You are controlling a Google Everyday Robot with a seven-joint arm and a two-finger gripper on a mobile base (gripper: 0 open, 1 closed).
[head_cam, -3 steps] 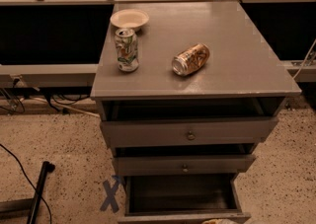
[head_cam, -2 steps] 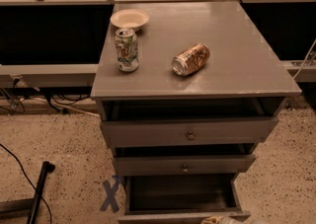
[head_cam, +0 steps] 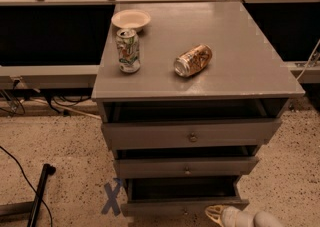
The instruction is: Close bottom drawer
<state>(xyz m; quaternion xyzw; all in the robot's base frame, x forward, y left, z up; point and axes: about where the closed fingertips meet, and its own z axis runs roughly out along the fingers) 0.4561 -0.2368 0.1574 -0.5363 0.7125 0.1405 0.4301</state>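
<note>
**Bottom drawer hanging open, gripper at its right end**

The bottom drawer juts out toward us at the foot of the grey cabinet, with its dark inside showing behind the flat front. The gripper sits low at the near edge, right by the right end of that front. Touching or just short is hard to call, but the gripper is closed. Above, the middle drawer and top drawer stick out a little too. On top there's an upright can near left, a tipped can mid-top and a bowl far left. A blue X marks the floor just left of the drawer.
</note>
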